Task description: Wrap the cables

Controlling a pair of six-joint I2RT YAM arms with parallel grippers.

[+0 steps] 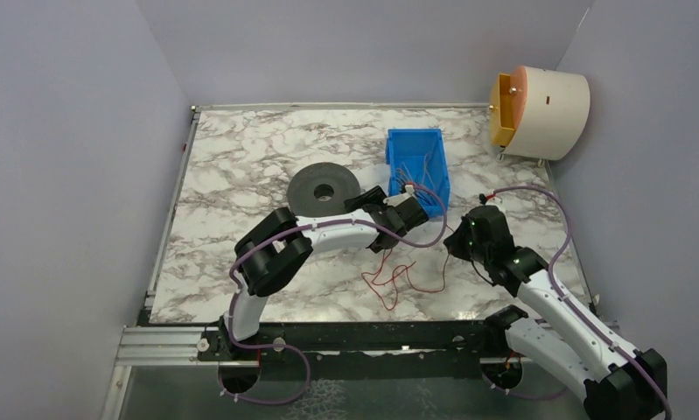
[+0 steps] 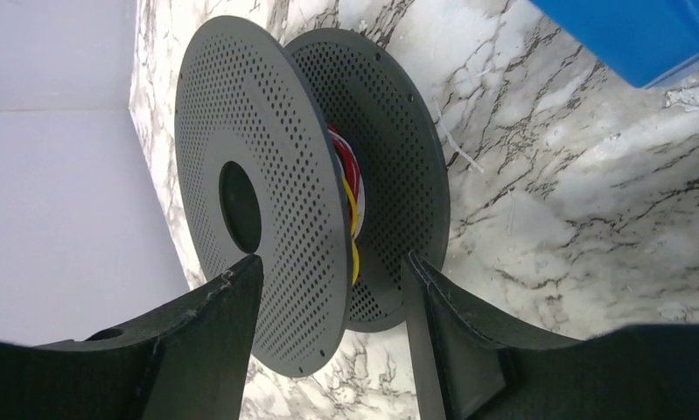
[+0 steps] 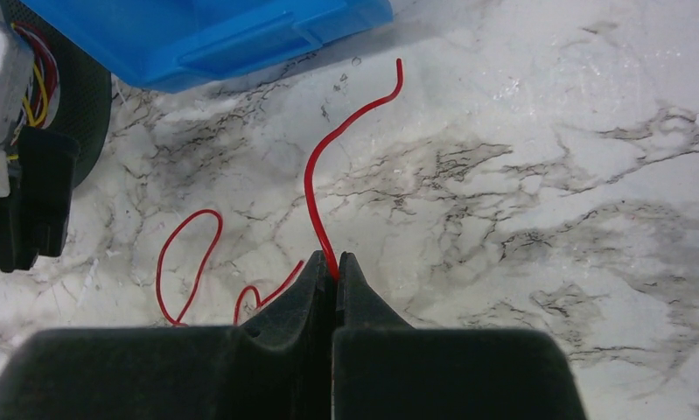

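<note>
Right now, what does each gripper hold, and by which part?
Right gripper pinches a red cable partway along. Left gripper straddles the spool at its rim; a grip cannot be told.

All 3 of my views are bright, softly and evenly lit from overhead, with faint shadows, a mild sheen on the marble table point(image 3: 547, 105), and my left fingers point(image 2: 197, 350) close up, slightly soft-focused.
</note>
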